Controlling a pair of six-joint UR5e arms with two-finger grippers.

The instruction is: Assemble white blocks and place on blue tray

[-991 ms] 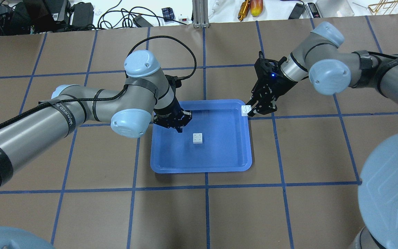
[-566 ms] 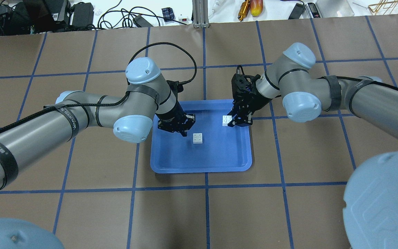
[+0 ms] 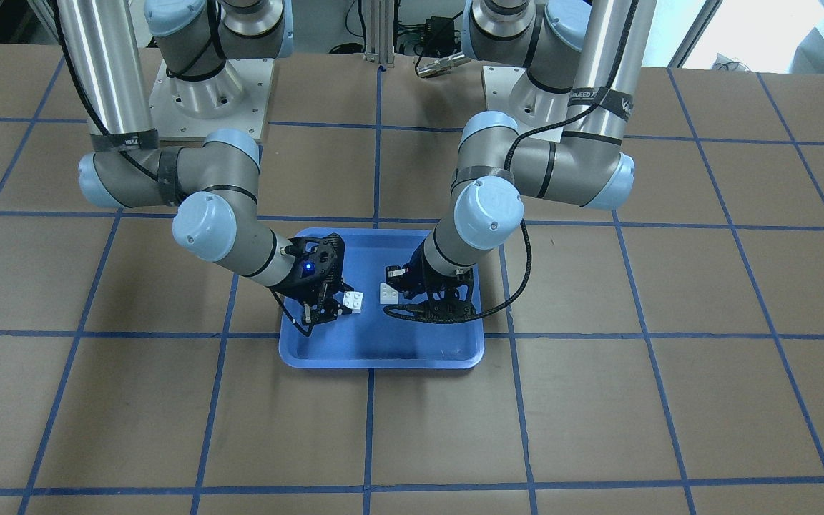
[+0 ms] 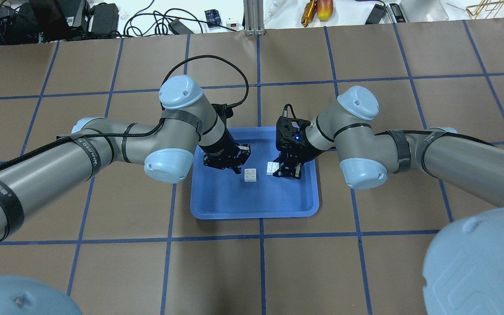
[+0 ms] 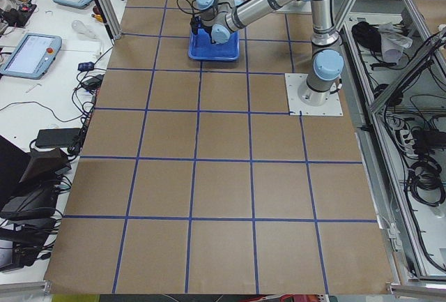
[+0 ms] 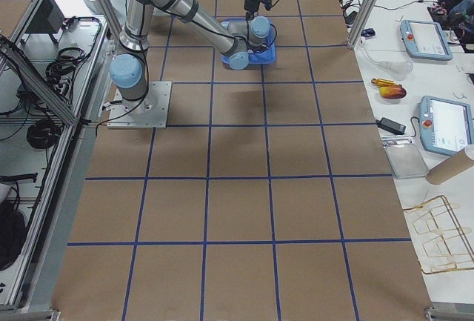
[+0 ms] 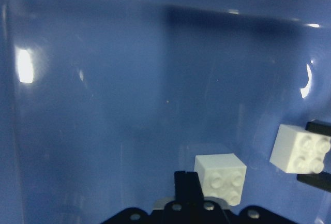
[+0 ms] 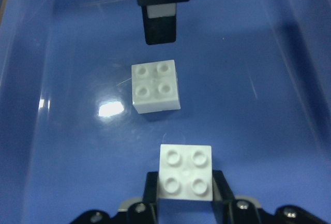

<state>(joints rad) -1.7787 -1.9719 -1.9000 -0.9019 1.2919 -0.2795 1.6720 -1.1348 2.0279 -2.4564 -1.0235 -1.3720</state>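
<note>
The blue tray (image 4: 256, 213) lies at the middle of the table. One white block (image 4: 250, 174) lies studs up on the tray floor; it also shows in the left wrist view (image 7: 221, 177) and the right wrist view (image 8: 155, 85). My right gripper (image 4: 277, 171) is shut on the other white block (image 4: 272, 168), holding it studs up just above the tray, close to the right of the lying one (image 8: 185, 174). My left gripper (image 4: 237, 169) looks shut and empty. It hangs just left of and beyond the lying block, apart from it.
The tray's raised rim (image 3: 383, 363) surrounds both grippers. The brown table with blue tape lines (image 4: 365, 271) stretches around the tray. Cables and tools (image 4: 324, 8) lie beyond the far edge. A black cable (image 4: 217, 61) loops over my left wrist.
My right gripper has carried its white block from the tray's far right corner inward and toward the lying block. My left gripper has shifted slightly nearer that block.
</note>
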